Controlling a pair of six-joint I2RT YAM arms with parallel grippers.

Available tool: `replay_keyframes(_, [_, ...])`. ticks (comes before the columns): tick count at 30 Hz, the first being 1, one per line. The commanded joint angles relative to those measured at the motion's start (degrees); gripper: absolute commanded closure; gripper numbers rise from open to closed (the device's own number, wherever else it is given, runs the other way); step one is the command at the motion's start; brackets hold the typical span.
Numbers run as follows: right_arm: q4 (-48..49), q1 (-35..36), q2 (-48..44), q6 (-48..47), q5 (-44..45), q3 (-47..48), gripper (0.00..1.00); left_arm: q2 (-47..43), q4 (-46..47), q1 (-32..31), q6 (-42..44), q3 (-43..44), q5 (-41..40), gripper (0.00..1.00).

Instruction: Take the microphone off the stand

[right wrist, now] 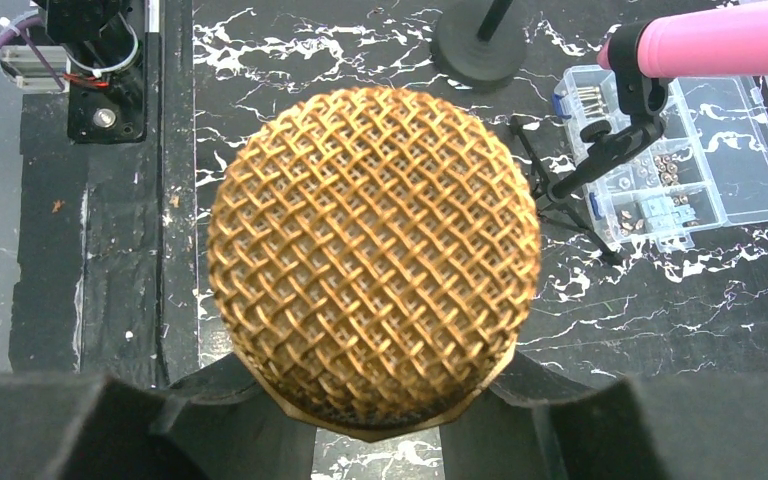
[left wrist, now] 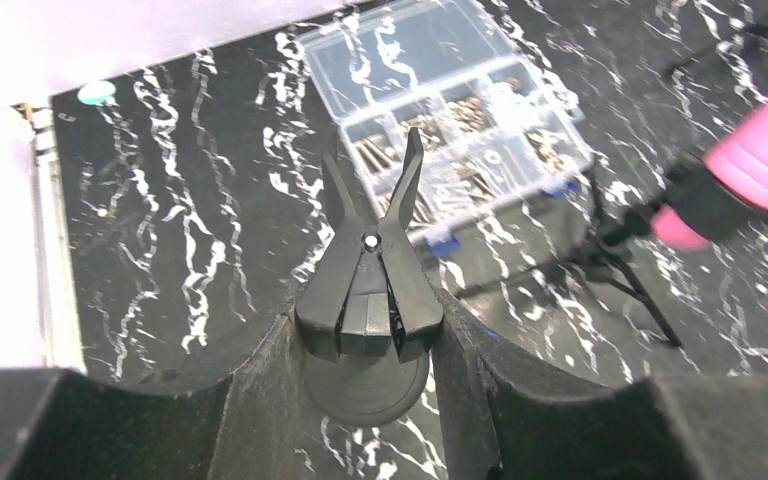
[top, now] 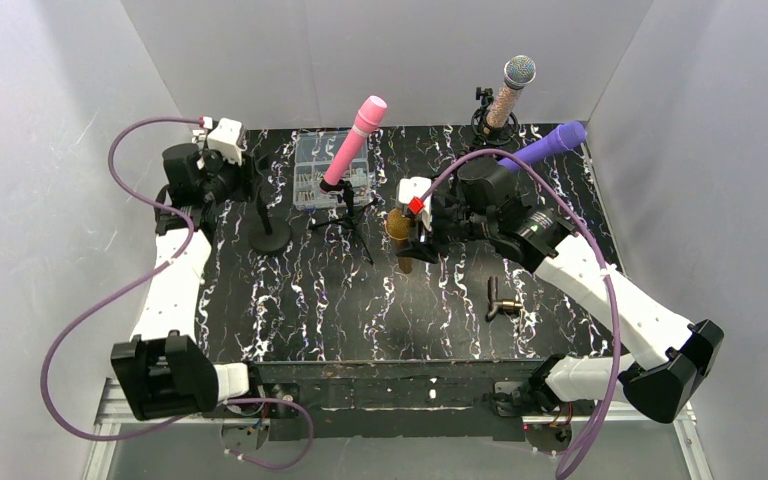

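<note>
A gold microphone (top: pixel 400 232) with a round mesh head (right wrist: pixel 375 250) is held upright in my right gripper (top: pixel 418 232), whose fingers (right wrist: pixel 210 405) close on it just under the head. It is clear of the black round-base stand (top: pixel 270 238), which stands to its left. My left gripper (top: pixel 248 185) is shut on the stand's black clip (left wrist: pixel 368 290), with the round base (left wrist: pixel 365 390) showing below it. The clip's two prongs are empty.
A pink microphone (top: pixel 355 140) sits on a tripod stand (top: pixel 348 215) between the arms. A clear parts box (top: pixel 325 165) lies behind it. A silver-headed microphone (top: pixel 508 95) on a stand and a purple microphone (top: pixel 550 143) are at the back right. A small bronze clip (top: pixel 503 300) lies front right.
</note>
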Motion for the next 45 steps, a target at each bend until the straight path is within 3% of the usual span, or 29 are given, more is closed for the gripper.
replay_keyframes(1, [2.9, -0.6, -1.4, 0.5, -0.6, -0.6, 0.99, 3.8, 8.2, 2.0, 2.6, 6.7, -3.1, 1.0])
replay_keyframes(6, [3.0, -0.9, -1.0, 0.8, -0.7, -0.6, 0.99, 7.3, 8.3, 3.0, 1.4, 8.1, -2.7, 1.0])
replay_keyframes(16, [3.2, -1.1, -0.3, 1.2, -1.4, -0.6, 0.99, 3.8, 8.5, 3.0, -5.3, -1.8, -4.8, 1.0])
replay_keyframes(27, [3.3, -1.2, -0.5, 1.6, -1.8, -1.1, 0.99, 1.6, 8.9, 3.7, -4.6, -10.8, -6.9, 1.0])
replay_keyframes(45, [4.0, -1.4, -0.4, 1.7, -2.1, -2.5, 0.99, 8.5, 3.3, 3.7, -3.9, -9.7, -12.1, 1.0])
